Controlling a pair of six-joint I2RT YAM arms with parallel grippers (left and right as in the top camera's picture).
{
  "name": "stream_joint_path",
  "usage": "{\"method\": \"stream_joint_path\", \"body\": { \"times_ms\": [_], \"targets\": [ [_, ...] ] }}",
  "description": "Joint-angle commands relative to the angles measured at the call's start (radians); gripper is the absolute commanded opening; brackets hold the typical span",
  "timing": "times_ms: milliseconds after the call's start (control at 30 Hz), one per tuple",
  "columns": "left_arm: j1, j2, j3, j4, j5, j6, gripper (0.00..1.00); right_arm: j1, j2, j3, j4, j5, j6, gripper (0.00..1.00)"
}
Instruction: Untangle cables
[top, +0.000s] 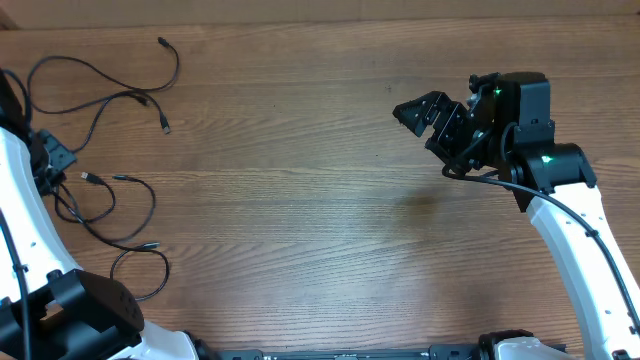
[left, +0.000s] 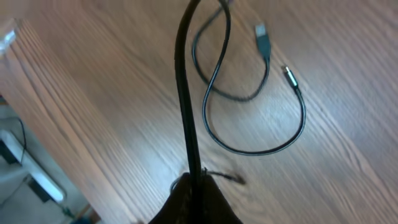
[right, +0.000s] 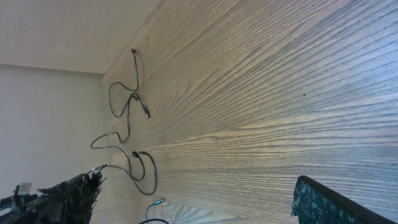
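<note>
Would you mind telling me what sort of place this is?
Probably a robotics lab workbench: a wood-grain table, white robot arms at either side, and thin black cables spread out for handling.

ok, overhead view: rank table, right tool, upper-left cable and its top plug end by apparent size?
1. table
2. upper-left cable, by spread; it's thin, so by area it's unsure against the tool
3. right tool
4. top plug end

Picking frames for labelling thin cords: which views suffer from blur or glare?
Overhead: evenly lit and sharp, cables crisp. Left wrist: soft overall; the cable pinched in the left jaws smears, close to the lens. Right wrist: pale sheen across the table; the right jaws blur at the bottom corners.
</note>
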Motion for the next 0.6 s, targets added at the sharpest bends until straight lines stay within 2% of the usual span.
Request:
{"method": "stream_joint_path", "body": {
  "times_ms": [0, 100, 167, 233, 367, 567],
  "targets": [
    [0.004, 0.008, -0.003, 0.028, -0.023, 0.114, 0.16, -0.002, 0.004, 0.015, 0.006, 0.011, -0.008, 1.0],
    [0.004, 0.008, -0.003, 0.056, -0.028, 0.179, 0.17, -0.002, 0.004, 0.015, 0.006, 0.014, -0.008, 1.0],
    [0.004, 0.008, -0.003, 0.066, -0.043, 0.257, 0.07, -0.002, 0.004, 0.015, 0.006, 0.014, -0.029, 1.0],
    [0.004, 0.008, -0.003, 0.077, -0.085, 0.294, 0.04, -0.002, 0.004, 0.015, 0.006, 0.014, -0.054, 1.0],
    [0.008, 0.008, -0.003, 0.095, -0.174, 0.299, 0.04, -0.002, 0.004, 0.015, 0.002, 0.015, -0.087, 1.0],
    [0.058, 0.01, -0.003, 0.114, -0.182, 0.295, 0.04, -0.002, 0.004, 0.015, 0.001, 0.029, -0.087, 1.0]
  ]
}}
